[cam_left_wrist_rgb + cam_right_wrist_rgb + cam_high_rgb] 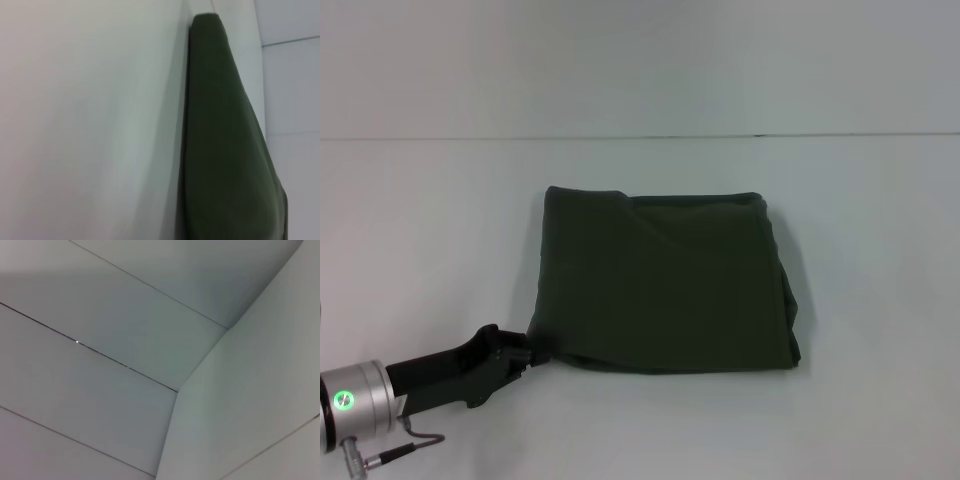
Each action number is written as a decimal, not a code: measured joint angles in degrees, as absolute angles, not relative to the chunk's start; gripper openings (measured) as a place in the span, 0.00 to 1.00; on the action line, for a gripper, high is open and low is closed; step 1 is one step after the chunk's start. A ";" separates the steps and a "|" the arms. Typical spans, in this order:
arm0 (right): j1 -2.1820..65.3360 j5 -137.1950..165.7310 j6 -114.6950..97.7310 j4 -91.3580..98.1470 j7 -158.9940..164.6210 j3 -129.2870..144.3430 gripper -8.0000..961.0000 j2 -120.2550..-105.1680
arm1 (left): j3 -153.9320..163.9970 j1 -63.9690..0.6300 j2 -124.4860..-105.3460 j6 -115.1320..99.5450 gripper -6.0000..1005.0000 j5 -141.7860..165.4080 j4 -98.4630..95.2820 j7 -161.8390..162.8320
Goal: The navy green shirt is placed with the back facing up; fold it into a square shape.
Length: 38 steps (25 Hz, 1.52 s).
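Observation:
The navy green shirt lies on the white table, folded into a roughly square, plain dark olive pad with a small crease near its far edge. My left gripper reaches in from the lower left and its tip meets the shirt's near-left corner. In the left wrist view the shirt shows as a low dark wedge seen along the tabletop. The right gripper is out of view; its wrist camera shows only pale wall panels.
The table's far edge meets a pale wall. White tabletop surrounds the shirt on every side. The left arm's silver wrist ring with a green light sits at the lower left corner.

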<state>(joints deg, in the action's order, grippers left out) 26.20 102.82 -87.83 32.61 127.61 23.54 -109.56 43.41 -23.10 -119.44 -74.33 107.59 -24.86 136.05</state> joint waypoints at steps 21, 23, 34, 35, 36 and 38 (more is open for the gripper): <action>27.71 107.57 -85.15 33.44 125.52 24.47 0.78 -109.13 | 37.52 -21.60 -113.54 -88.96 0.13 120.03 -31.06 129.98; 28.34 110.83 -85.10 34.26 123.16 24.52 0.78 -108.93 | 31.78 -20.96 -113.62 -89.55 0.19 119.42 -32.21 126.07; 33.25 119.70 -83.64 46.38 101.72 36.00 0.78 -114.22 | 34.25 -31.35 -114.27 -91.79 0.63 118.54 -37.91 101.67; 33.68 120.05 -83.28 47.74 101.19 36.84 0.78 -115.40 | 35.57 -31.95 -114.29 -91.71 0.68 118.55 -38.78 101.60; 33.97 120.21 -82.67 48.97 100.89 37.28 0.78 -116.37 | 37.25 -32.69 -114.42 -91.46 0.74 118.56 -40.19 101.52; 34.33 120.50 -82.66 51.64 99.82 38.50 0.78 -118.32 | 38.98 -33.44 -114.72 -91.09 0.78 118.58 -42.41 101.16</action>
<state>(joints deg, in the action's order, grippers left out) 34.33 120.50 -82.66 51.64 99.82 38.50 -118.32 38.98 -33.44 -114.72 -91.09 118.58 -42.41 101.16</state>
